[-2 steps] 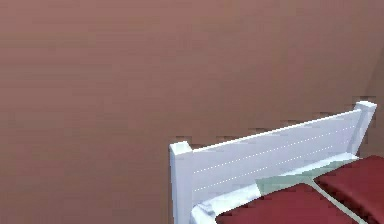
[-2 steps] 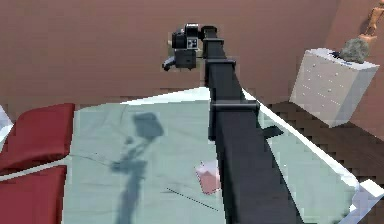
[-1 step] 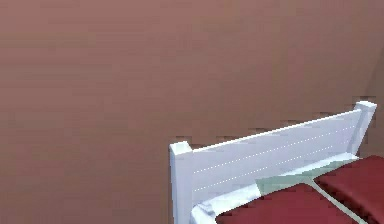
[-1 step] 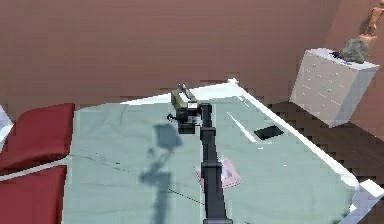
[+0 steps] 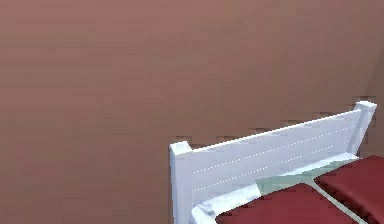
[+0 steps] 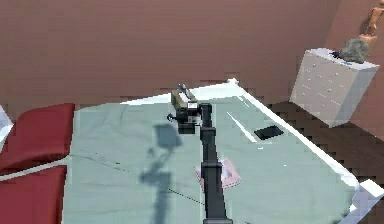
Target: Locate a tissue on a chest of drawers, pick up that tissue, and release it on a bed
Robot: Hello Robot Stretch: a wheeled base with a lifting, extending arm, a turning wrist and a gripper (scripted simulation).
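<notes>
A brown wall (image 5: 120, 80) closes the room behind a bed (image 6: 120, 140) with a pale green cover and a white headboard (image 5: 270, 150). In the arm side view its red pillows (image 6: 35, 140) lie at nine o'clock. A white chest of drawers (image 6: 330, 85) stands at two o'clock beyond the bed's corner, with a greyish lump (image 6: 355, 48) on top.

The arm (image 6: 210, 165) rises from six o'clock and reaches out over the cover, and the gripper (image 6: 183, 103) sits near the middle of the view. Whether its jaws are parted or together cannot be told. A small pale boxy shape (image 6: 181, 97) shows at the arm's far end with the bed behind it. It may be the tissue, but I cannot tell that, nor whether anything is held.

With the arm over the bed, the step in hand looks like the release. To do it well, let go over the broad bare cover, low enough that the thing falls only a little way. Keep well in from the white frame, and clear of the flat black thing (image 6: 266, 132) at three o'clock and the pinkish patch (image 6: 232, 172) just beside the arm.
</notes>
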